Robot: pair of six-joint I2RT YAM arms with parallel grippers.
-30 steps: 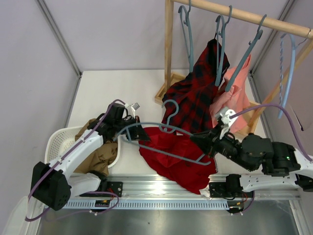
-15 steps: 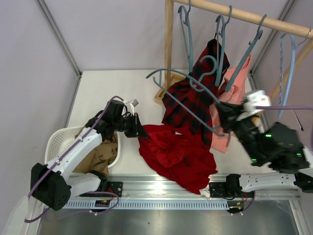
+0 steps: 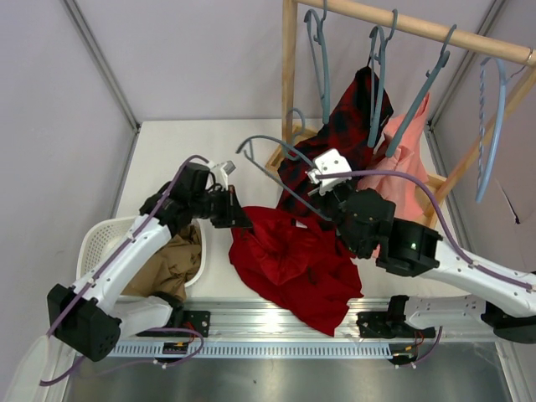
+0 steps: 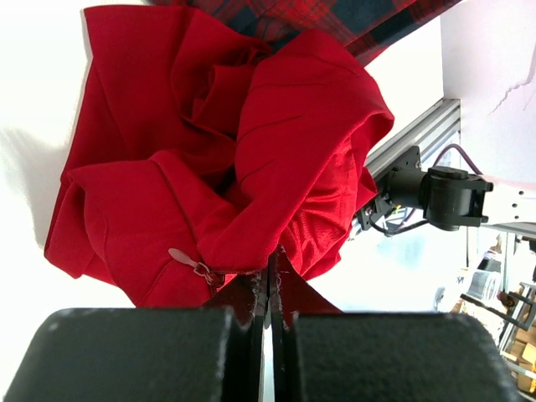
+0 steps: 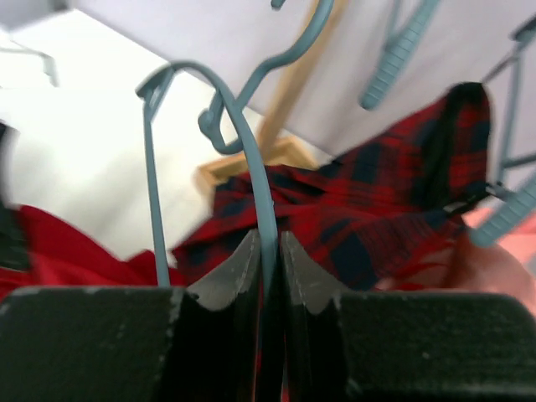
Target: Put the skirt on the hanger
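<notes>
The bright-red skirt [image 3: 293, 260] lies crumpled on the table between the arms; it also fills the left wrist view [image 4: 226, 151]. My left gripper [image 3: 237, 219] is shut on the skirt's left edge, near the zip [image 4: 270, 276]. My right gripper [image 3: 322, 201] is shut on one arm of a grey-blue hanger [image 3: 276, 142] and holds it in the air above the skirt's far edge. In the right wrist view the hanger [image 5: 251, 142] rises from between the shut fingers of that gripper [image 5: 268, 247], hook uppermost.
A wooden rail [image 3: 419, 29] at the back right carries several grey-blue hangers, a paler twisted hanger [image 3: 494, 126], a red-and-black plaid garment [image 3: 339, 151] and a pink garment [image 3: 406, 159]. A white basket [image 3: 100, 239] with a tan-brown garment [image 3: 172, 264] stands at the left.
My right arm lifted the hanger off the skirt, swung it up to the right, then brought it left over the skirt's far edge. The left gripper stayed shut on the skirt, shifting slightly.
</notes>
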